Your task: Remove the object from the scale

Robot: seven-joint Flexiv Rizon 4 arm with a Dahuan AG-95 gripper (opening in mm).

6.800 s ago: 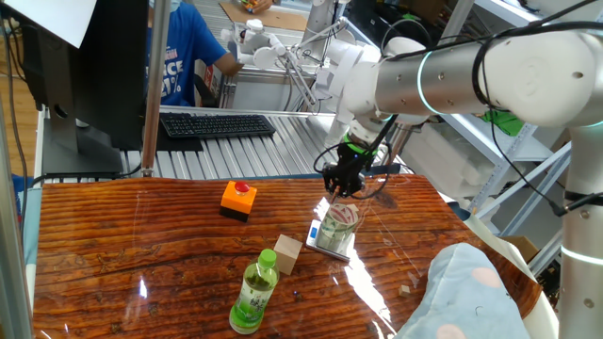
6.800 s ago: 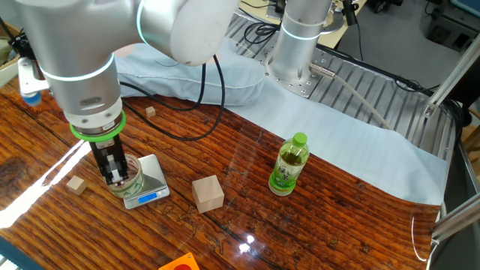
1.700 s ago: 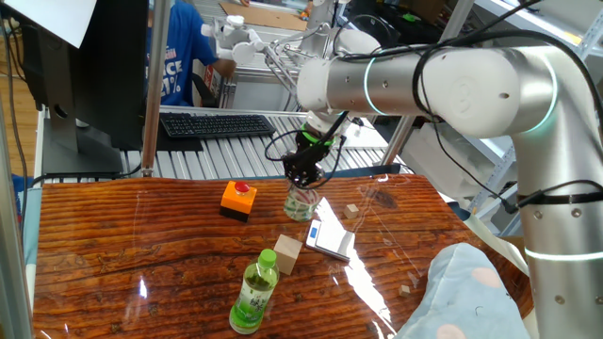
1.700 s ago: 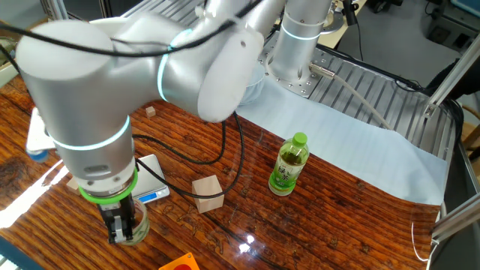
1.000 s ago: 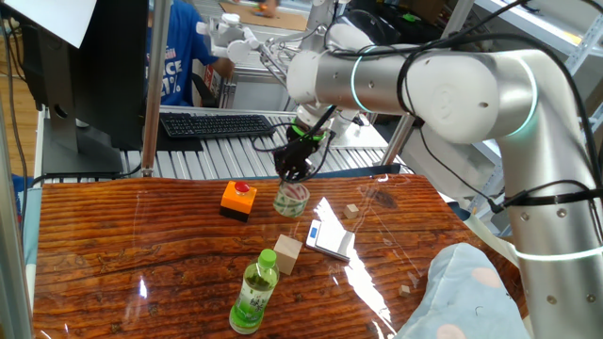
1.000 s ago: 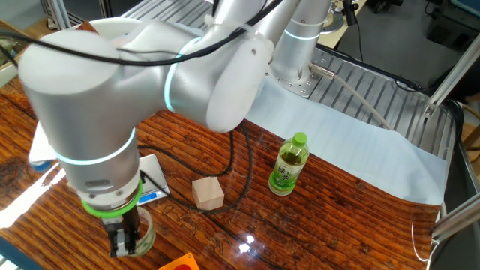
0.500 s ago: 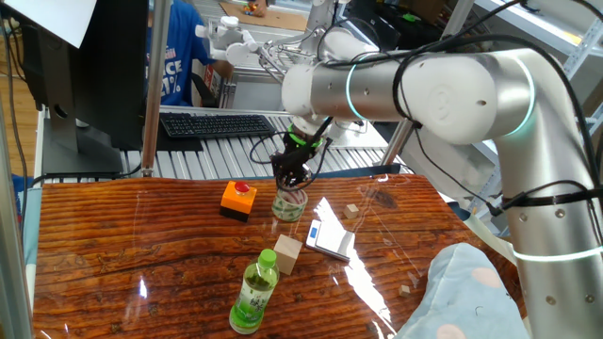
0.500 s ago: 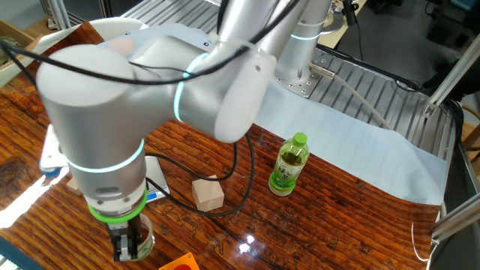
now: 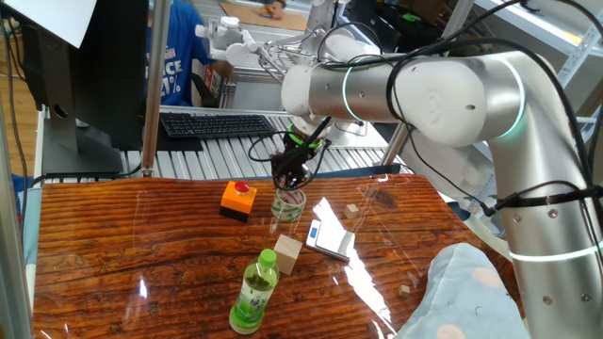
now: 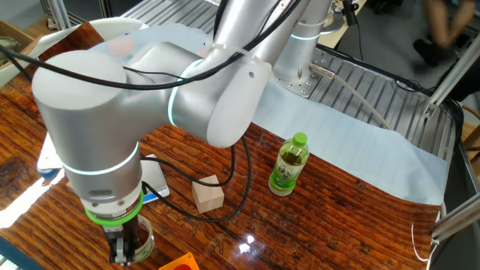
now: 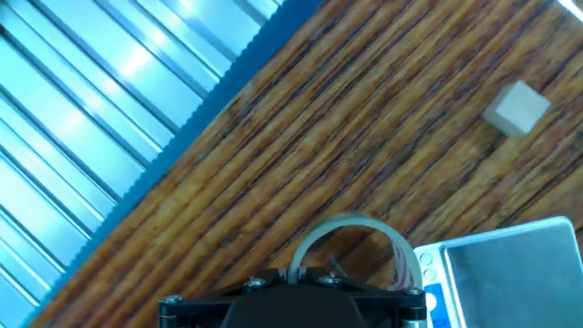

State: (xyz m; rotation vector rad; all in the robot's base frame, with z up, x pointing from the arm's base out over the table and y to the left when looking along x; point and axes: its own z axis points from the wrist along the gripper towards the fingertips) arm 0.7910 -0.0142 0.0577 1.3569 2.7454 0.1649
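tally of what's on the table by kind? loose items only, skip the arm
Roll of clear tape, held in the gripper: 1
Pocket scale: 1
Green bottle: 1
Orange button box: 1
Large wooden cube: 1
Small wooden blocks: 2
Total: 7

We see the tape roll on the table (image 9: 141,254), off the scale (image 9: 329,239), btwn the button box (image 9: 238,199) at left & scale at right. Gripper (image 9: 288,182) sits right above the tape roll. Wooden cube (image 9: 287,254) lies nearer the camera, w/ the bottle (image 9: 252,293) just in front of it
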